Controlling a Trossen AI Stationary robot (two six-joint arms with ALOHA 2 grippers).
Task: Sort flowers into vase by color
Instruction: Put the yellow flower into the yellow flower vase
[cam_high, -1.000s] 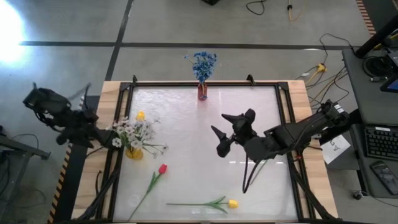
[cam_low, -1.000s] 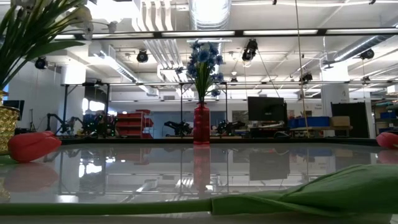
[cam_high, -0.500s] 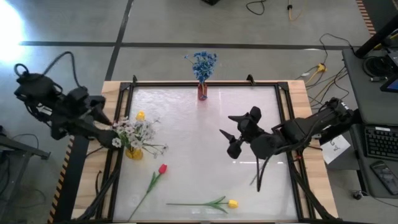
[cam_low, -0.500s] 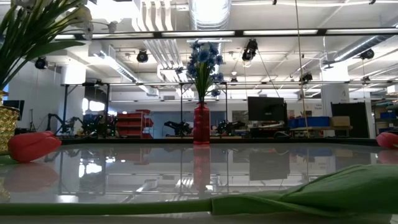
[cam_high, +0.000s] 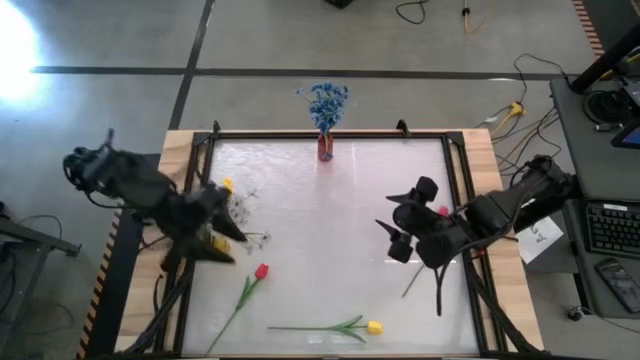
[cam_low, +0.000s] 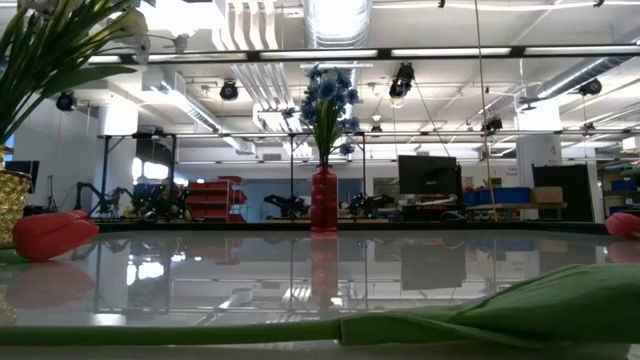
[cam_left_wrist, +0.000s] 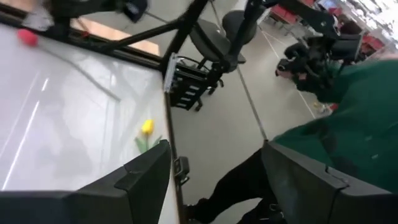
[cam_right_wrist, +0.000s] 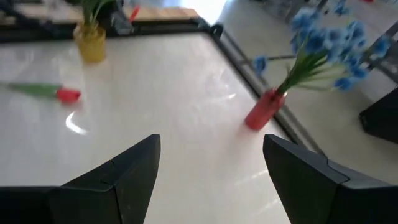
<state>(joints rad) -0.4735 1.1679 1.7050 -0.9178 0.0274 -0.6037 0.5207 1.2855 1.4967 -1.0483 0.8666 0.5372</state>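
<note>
Gleaming glossy white, the tabletop (cam_high: 320, 215) carries a slim red vase (cam_high: 326, 148) of frilly blue blossoms (cam_high: 326, 101); left gripper (cam_high: 205, 235) and right gripper (cam_high: 400, 228) both hold their jaws spread.

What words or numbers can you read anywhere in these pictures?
None can be read.
White paper beside the table's right edge: dark marks, too small to read.
Red vase and yellow vase: no label shows.
Room screens: dark, no text visible.
</note>
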